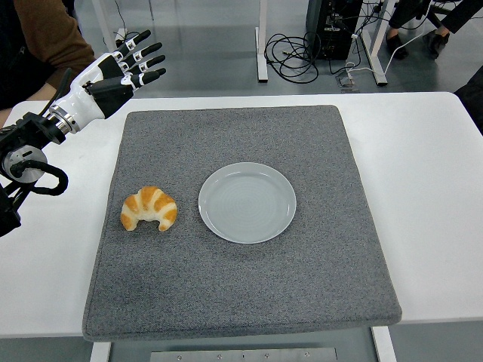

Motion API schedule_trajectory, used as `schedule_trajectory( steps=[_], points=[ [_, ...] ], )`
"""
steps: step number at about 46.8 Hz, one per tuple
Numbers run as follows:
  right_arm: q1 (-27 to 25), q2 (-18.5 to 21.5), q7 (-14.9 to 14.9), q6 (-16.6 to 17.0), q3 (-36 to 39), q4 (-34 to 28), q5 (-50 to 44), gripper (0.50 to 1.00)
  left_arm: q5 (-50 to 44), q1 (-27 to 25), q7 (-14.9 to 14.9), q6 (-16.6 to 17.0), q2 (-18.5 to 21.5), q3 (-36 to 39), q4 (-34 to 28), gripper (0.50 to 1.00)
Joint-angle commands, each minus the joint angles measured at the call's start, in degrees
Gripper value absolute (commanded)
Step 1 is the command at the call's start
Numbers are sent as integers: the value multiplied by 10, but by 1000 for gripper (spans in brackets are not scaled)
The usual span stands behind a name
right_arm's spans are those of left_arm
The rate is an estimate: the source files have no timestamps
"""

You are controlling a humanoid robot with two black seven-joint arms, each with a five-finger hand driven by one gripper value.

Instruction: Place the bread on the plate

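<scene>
A golden croissant lies on the grey mat, just left of a pale round plate that holds nothing. My left hand hovers above the mat's far left corner, well behind the croissant, with its fingers stretched out straight and nothing in them. The right arm does not show.
The mat covers the middle of the white table. A person's brown sleeve shows at the top left, behind my left arm. Cables and table legs lie on the floor beyond the far edge.
</scene>
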Motion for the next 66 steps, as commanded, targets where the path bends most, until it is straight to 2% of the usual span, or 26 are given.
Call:
schedule_trajectory(
  steps=[1, 66],
  points=[
    [0, 0, 0, 1, 0, 0, 0, 1000, 1, 1, 0, 0, 0, 3, -1, 969],
    [0, 0, 0, 1, 0, 0, 0, 1000, 2, -4, 0, -1, 2, 7, -2, 969]
  ],
)
